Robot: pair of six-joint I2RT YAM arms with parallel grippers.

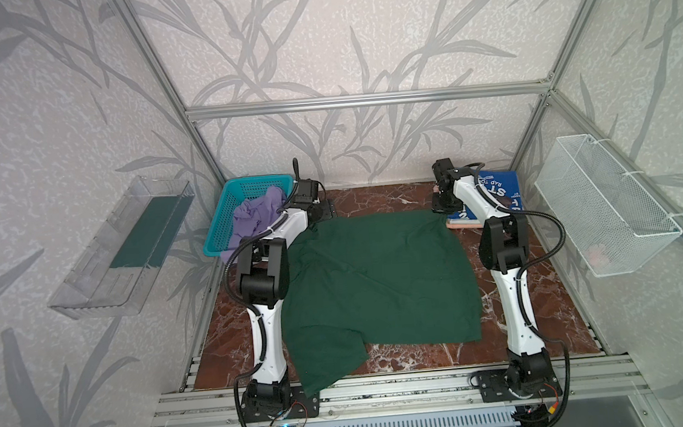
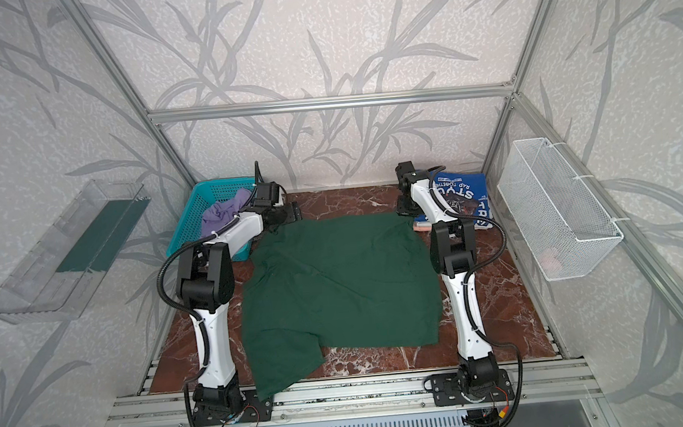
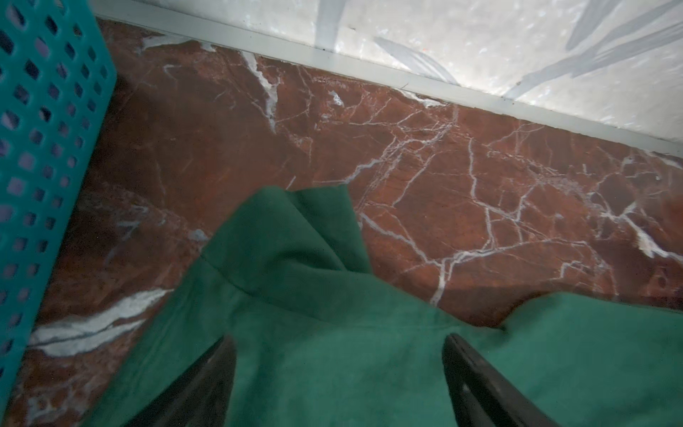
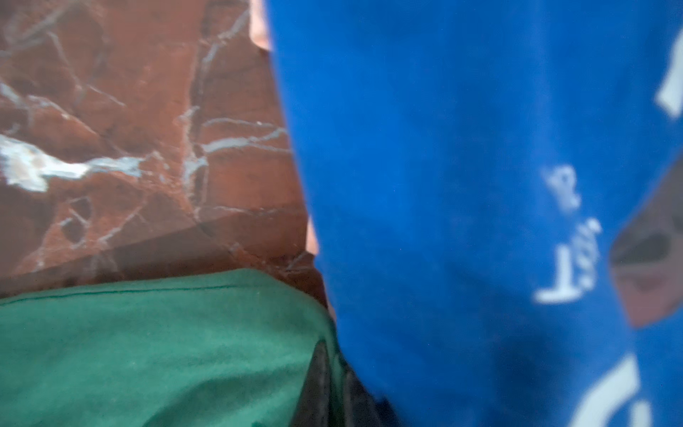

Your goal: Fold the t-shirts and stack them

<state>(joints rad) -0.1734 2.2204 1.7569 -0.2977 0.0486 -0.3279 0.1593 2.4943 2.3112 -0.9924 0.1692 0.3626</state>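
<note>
A dark green t-shirt (image 1: 378,282) (image 2: 337,281) lies spread on the marble table, one sleeve hanging over the front edge. My left gripper (image 1: 321,213) (image 3: 338,342) stands open over its far left corner, its fingers both above the cloth (image 3: 332,369). My right gripper (image 1: 439,211) (image 4: 334,355) is shut on the far right corner of the green t-shirt (image 4: 148,351). Beside it a folded royal blue t-shirt (image 1: 496,194) (image 4: 462,185) rests on a peach t-shirt (image 1: 463,225). A lavender t-shirt (image 1: 257,219) spills out of the turquoise basket (image 1: 223,215) (image 3: 44,148).
A clear plastic tray (image 1: 121,248) is mounted on the left wall and a white wire basket (image 1: 606,206) on the right wall. The back wall's rail (image 3: 369,70) runs close behind the left gripper. Bare marble (image 1: 392,196) shows beyond the green shirt.
</note>
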